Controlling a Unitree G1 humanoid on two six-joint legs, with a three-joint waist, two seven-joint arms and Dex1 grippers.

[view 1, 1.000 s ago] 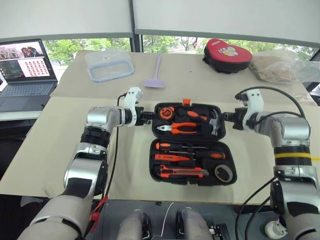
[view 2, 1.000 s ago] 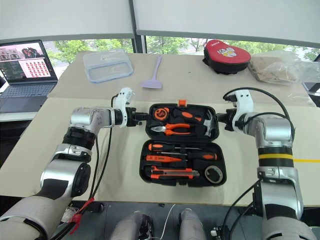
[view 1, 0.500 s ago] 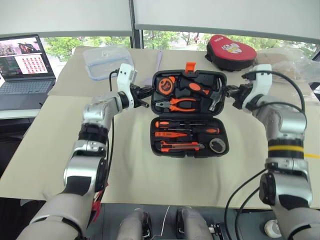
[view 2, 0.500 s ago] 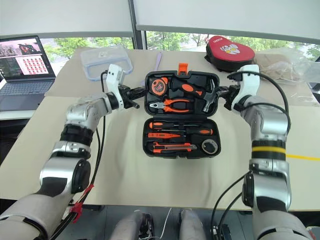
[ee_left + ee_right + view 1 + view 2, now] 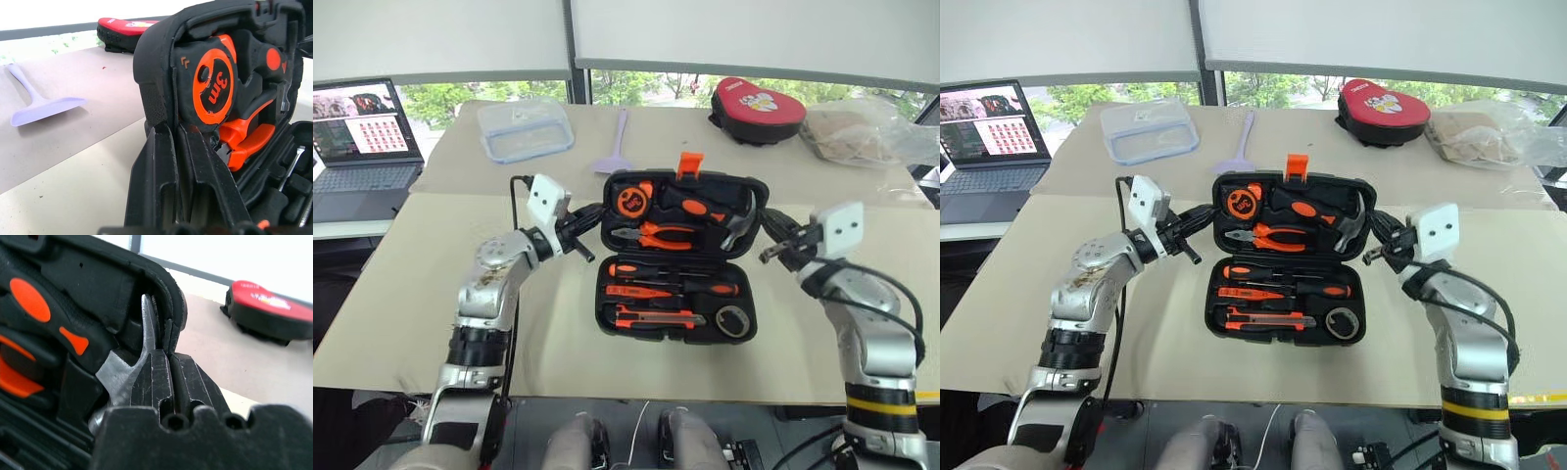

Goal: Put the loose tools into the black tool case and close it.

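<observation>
- The cloth-covered tabletop (image 5: 401, 294) carries everything; its near corners are cut off by the frame.
- A laptop (image 5: 357, 137) sits off the table's far left corner, partly cropped.
- The black tool case (image 5: 677, 257) lies mid-table, base flat, lid raised to a steep tilt with its orange latch (image 5: 688, 164) on top. Screwdrivers, a utility knife (image 5: 656, 317) and a small tape roll (image 5: 734, 321) sit in the base slots; their finer details are hard to make out.
- A crumpled clear bag (image 5: 862, 132) lies at the far right corner, its contents unclear.
- A clear lidded box (image 5: 525, 127) rests toward the far left edge.
- A red-and-black zip pouch (image 5: 756, 102) sits by the far edge.
- The left gripper (image 5: 579, 227), fingers pressed together, meets the lid's left rim; whether it pinches the rim cannot be told.
- The right gripper (image 5: 770, 240), likewise closed, touches the lid's right rim beside the hammer head (image 5: 122, 367).
- A lilac scraper (image 5: 616, 157) lies just behind the lid.
</observation>
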